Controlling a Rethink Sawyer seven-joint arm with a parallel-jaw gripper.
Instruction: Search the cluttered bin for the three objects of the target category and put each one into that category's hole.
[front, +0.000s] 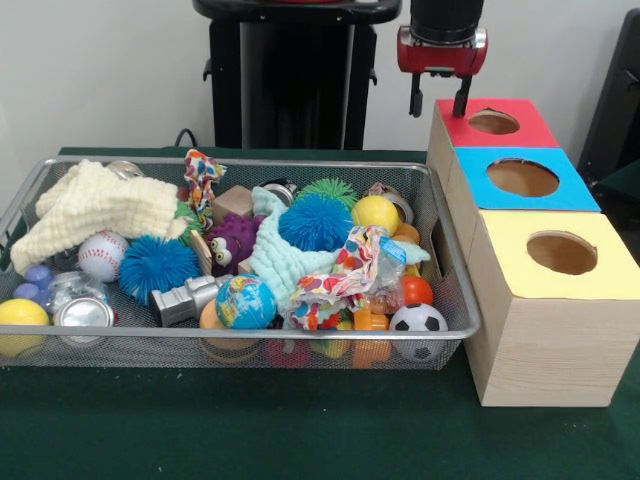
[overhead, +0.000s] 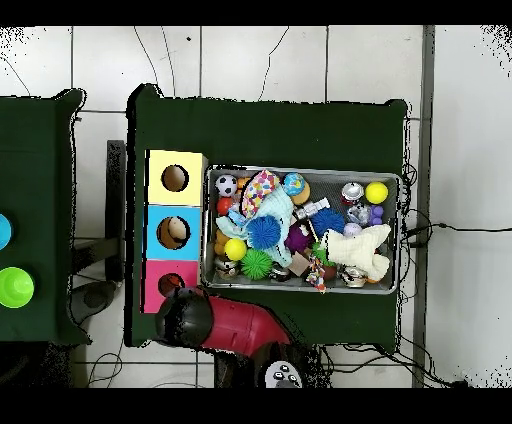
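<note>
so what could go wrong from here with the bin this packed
The fingers hang open above the red box, not the wire bin. Reaching in, they could snag the patterned cloth draped over the balls and drag neighbours along. Round targets such as the globe ball may slip or roll from a pinch.

The arm (front: 446, 20) is cut off by the top edge. The orange toys (front: 368, 322) lie half buried under the patterned cloth (front: 340, 280).
</note>
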